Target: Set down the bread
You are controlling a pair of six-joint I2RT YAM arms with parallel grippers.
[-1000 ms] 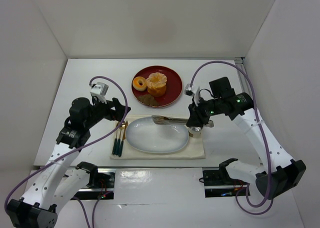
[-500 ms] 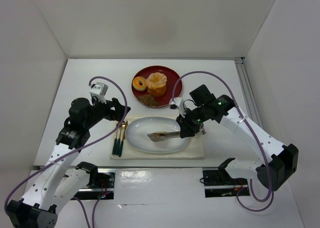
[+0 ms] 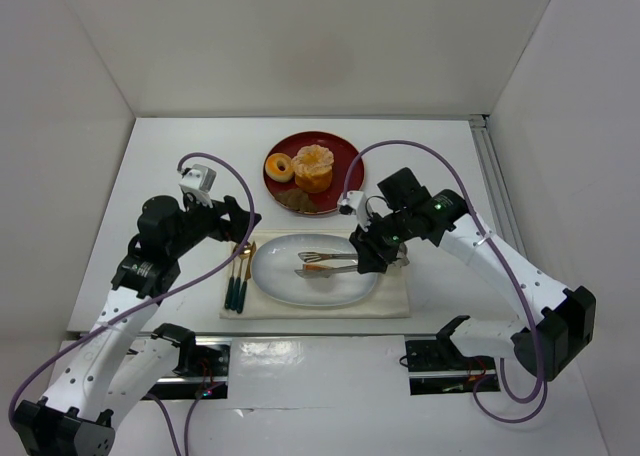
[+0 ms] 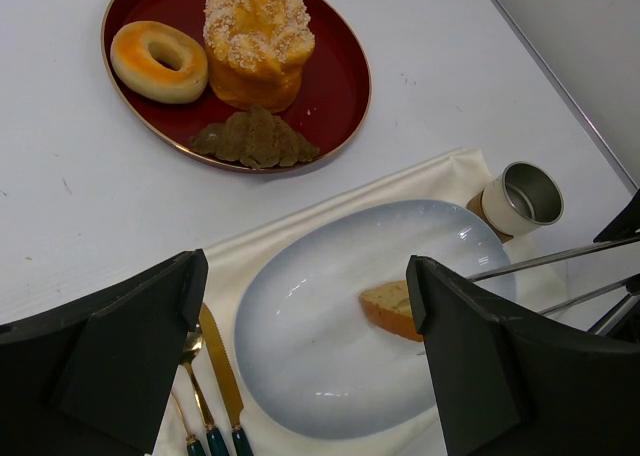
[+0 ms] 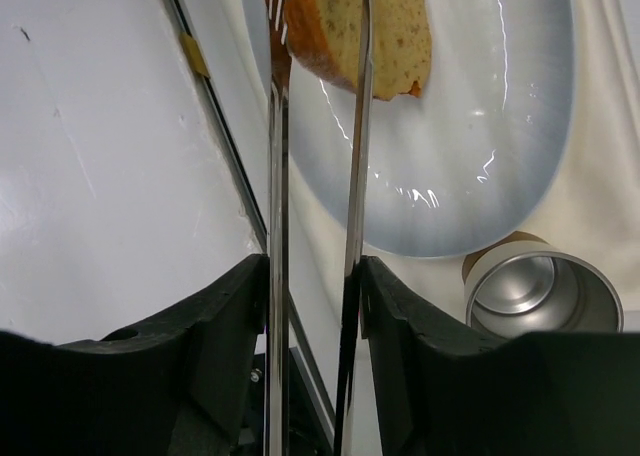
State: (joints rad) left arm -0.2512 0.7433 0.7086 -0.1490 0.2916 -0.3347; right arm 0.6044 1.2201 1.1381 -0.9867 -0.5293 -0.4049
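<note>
I see R claw (image 5: pixel 312 321) pinching the tongs (image 5: pixel 277 226), arms a bit apart, tips at the bread (image 5: pixel 390 26). Bread lies flat on the plate (image 5: pixel 500 156); cup (image 5: pixel 540 286) just beside plate. L claw (image 4: pixel 305 276) spread, nothing in it.

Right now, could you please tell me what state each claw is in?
Left claw: open, holding nothing.
Right claw: closed on the tongs; the bread lies on the plate.
</note>
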